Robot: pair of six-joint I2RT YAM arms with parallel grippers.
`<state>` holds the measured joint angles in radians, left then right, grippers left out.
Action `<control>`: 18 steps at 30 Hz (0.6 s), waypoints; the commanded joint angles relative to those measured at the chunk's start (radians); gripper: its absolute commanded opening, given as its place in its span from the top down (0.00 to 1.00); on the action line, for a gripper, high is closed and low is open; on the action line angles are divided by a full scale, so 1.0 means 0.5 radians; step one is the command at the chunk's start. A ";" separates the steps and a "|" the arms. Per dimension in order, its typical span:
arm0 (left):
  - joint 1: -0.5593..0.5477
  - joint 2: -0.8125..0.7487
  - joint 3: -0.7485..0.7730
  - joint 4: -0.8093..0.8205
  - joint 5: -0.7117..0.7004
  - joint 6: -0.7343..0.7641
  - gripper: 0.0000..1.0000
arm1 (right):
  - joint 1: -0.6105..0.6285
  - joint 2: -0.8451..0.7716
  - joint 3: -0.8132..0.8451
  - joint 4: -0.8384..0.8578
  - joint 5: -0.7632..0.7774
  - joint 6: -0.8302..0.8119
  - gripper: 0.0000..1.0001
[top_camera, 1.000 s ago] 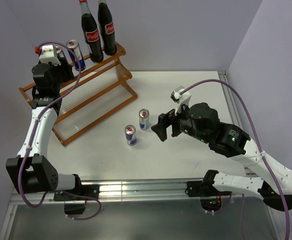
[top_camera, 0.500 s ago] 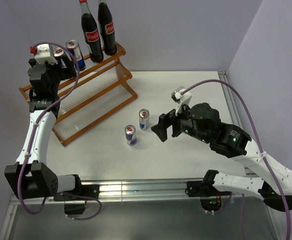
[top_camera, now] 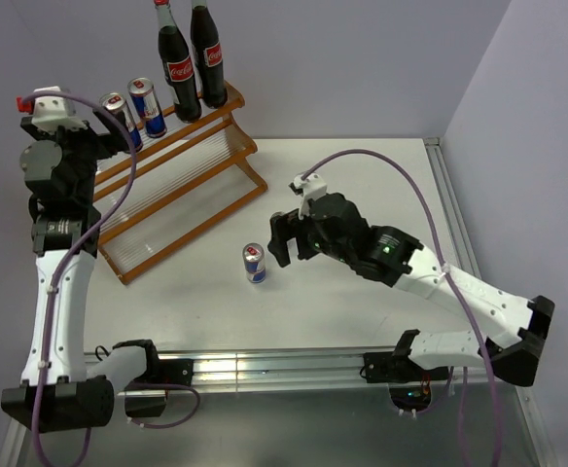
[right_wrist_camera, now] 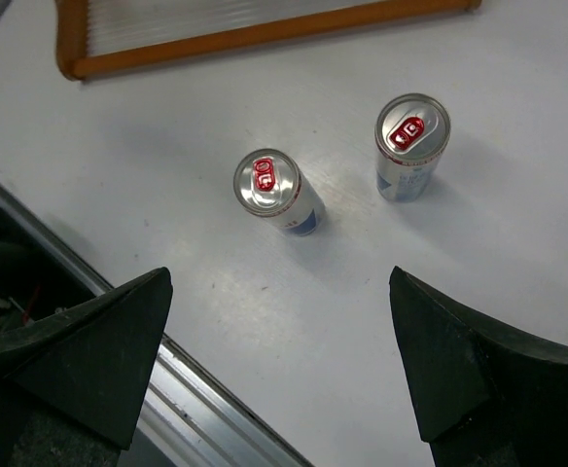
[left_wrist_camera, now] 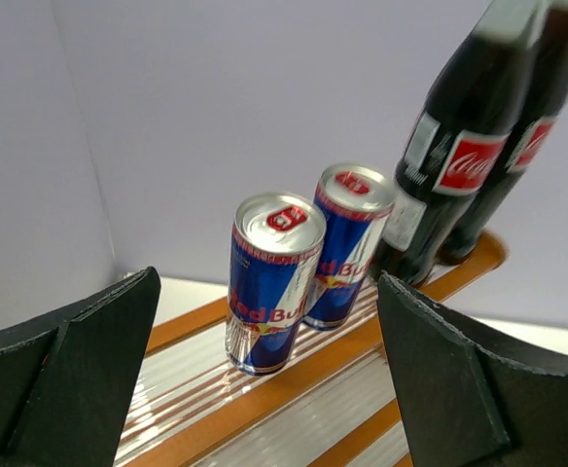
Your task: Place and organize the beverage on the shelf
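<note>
From above the right gripper point(top_camera: 278, 239) hides one of two table cans point(right_wrist_camera: 275, 190); the left wrist view crops both cola bottles point(left_wrist_camera: 464, 146) at the top, and the right wrist view shows only the lower edge of the shelf point(right_wrist_camera: 265, 35).

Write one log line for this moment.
left gripper: open, facing shelf cans | right gripper: open, over table cans | bottles: on shelf
</note>
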<state>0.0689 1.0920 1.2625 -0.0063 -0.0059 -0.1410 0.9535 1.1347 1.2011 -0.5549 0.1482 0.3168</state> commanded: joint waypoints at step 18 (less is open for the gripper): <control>-0.092 -0.567 -0.058 -0.638 -0.071 -0.197 0.01 | -0.011 0.820 0.258 0.220 0.032 0.069 0.02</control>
<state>0.0391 0.8280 1.2514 -0.3103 -0.0525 -0.2310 0.9508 1.5261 1.2713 -0.4889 0.1715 0.3443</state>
